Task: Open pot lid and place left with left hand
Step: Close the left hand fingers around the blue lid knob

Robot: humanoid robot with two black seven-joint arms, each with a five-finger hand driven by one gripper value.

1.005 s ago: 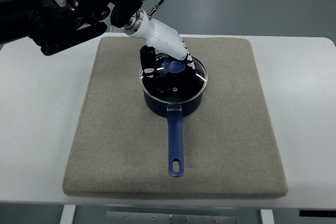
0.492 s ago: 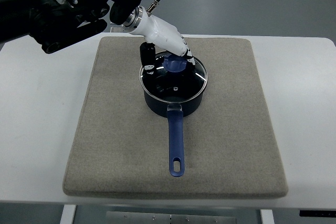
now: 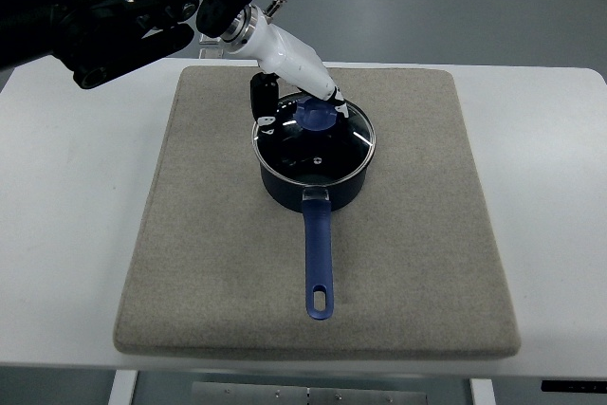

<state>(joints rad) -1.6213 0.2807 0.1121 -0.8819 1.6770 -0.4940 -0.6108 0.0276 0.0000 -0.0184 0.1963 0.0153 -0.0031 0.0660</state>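
— Where's the pot?

— The dark blue pot [image 3: 313, 177] sits mid-mat on the grey mat [image 3: 209, 263], its blue handle [image 3: 319, 263] pointing toward the camera. The glass lid [image 3: 327, 144] is on it.

— And the hand?

— The left hand [image 3: 289, 92] reaches in from upper left, over the lid's far rim, right by the blue knob [image 3: 314, 115]. One dark finger [image 3: 263, 100] hangs beside it. Whether it grips the knob, I cannot tell.

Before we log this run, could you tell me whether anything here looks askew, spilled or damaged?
Nothing stands out. The lid sits level on the pot, which stands upright on the mat, handle toward the camera. The left hand is at the knob. No spills show.
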